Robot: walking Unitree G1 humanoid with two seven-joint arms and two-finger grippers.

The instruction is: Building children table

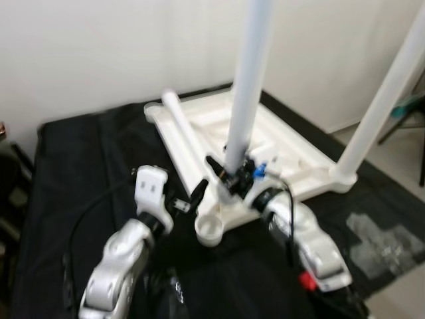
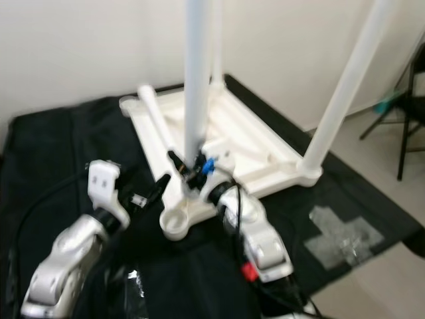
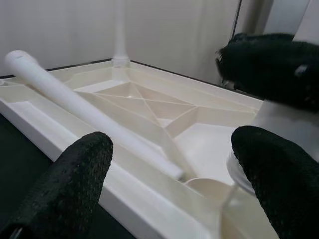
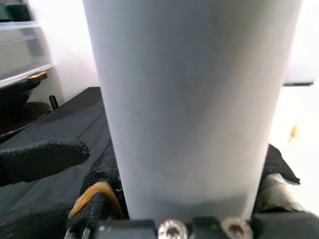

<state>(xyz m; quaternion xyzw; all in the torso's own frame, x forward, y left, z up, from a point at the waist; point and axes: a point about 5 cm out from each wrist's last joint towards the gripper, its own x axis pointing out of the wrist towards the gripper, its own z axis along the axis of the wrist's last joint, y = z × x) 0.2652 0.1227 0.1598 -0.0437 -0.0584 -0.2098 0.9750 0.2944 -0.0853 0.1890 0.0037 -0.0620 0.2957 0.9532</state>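
The white table top [image 1: 299, 156] lies upside down on a black cloth. My right gripper [image 1: 229, 174] is shut on an upright white leg [image 1: 247, 86] near its lower end, just behind the empty round socket [image 1: 211, 227] at the front corner. In the right wrist view that leg [image 4: 194, 99] stands between the black fingers [image 4: 102, 172]. My left gripper [image 1: 196, 193] is open, beside the same corner with nothing between its fingers [image 3: 70, 189]. A loose leg [image 1: 186, 136] lies along the table top's left edge. Another leg [image 1: 382, 100] stands fitted at the right corner, and one [image 2: 216, 40] at the back corner.
The black cloth [image 1: 80, 166] covers a work table up to a white wall [image 1: 99, 46]. Clear plastic bags lie on the cloth at the right. Dark chair legs [image 2: 408, 119] stand at the far right on bare floor.
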